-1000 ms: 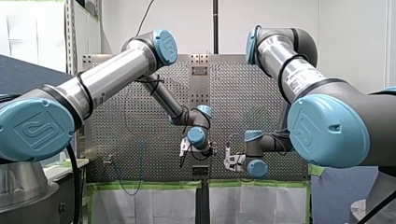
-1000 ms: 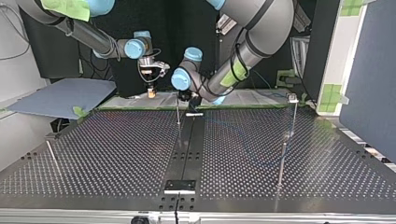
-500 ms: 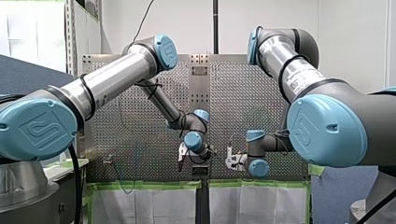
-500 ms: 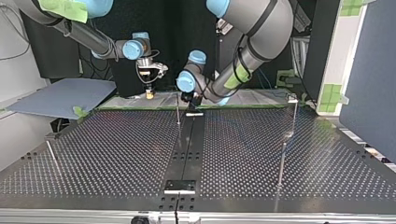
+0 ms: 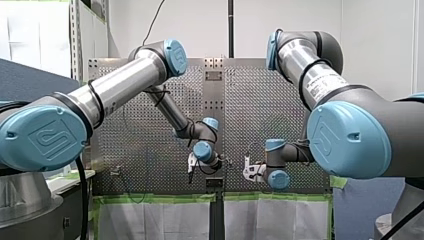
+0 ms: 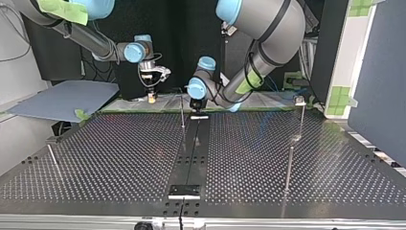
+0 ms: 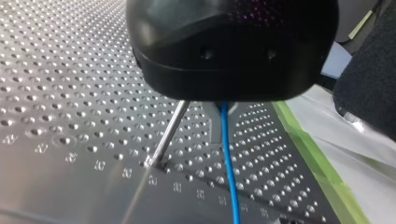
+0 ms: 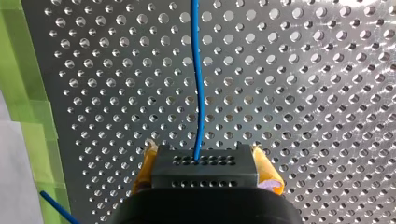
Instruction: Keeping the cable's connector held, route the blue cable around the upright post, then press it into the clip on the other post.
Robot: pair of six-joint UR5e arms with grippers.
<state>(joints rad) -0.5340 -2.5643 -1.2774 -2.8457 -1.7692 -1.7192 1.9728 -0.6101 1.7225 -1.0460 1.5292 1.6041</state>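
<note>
shifted along the desk's (image 6: 119, 158) arm-side edge, the left end effector (image 6: 197, 104), grip unclear, sits over the likely limp blue cable (image 7: 227, 158) beside the post (image 7: 169, 130); right end effector (image 8: 208, 161) clamps the connector (image 8: 205, 171), the sure handhold.

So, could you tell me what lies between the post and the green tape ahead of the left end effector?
The cable lies between the post and the tape; the left wrist view shows it.

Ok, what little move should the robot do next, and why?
Probably my left gripper should swing the blue cable sideways around the upright post. The cable runs beside the post, apart from it and not wrapped yet, while my right gripper grips the connector.
</note>
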